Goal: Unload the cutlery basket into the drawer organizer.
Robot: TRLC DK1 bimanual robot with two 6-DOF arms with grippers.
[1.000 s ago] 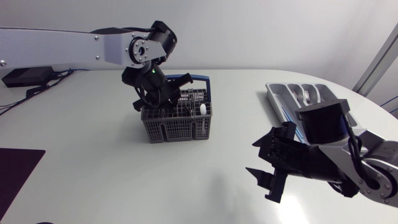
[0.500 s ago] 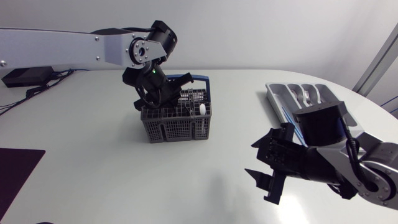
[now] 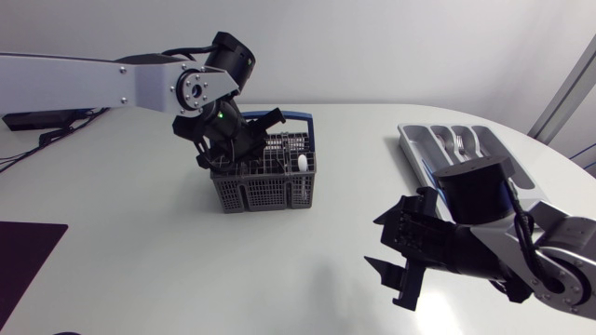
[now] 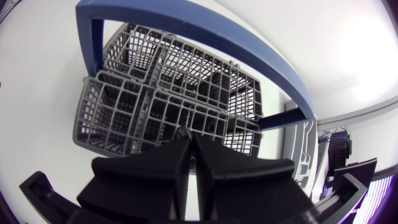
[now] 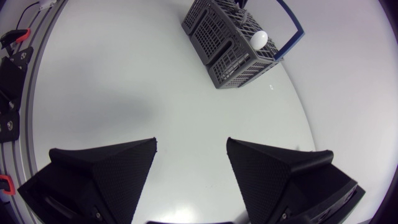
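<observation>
There is one grey wire cutlery basket [image 3: 268, 181] with one blue handle [image 3: 300, 118], one drawer organizer [image 3: 421, 156], and two arms, all on one white table [image 3: 140, 251]. The basket stands near the table's middle; the organizer lies well apart from it, toward the right arm's side. One white rounded piece [image 3: 304, 165] stands up out of the basket. The head view shows the organizer, with a few metal pieces [image 3: 456, 142] lying in its compartments. The left wrist view alone looks straight down into the basket's cells [image 4: 155, 106], under the handle's arch. In that view the left gripper [image 4: 190, 142] sits right over the basket with its two fingers pressed almost together, only a thin slit between them; whether something slim is pinched there I cannot tell. The right gripper [image 5: 191, 148] hangs over bare table, fingers spread wide, holding and touching nothing, the basket ahead of it.
</observation>
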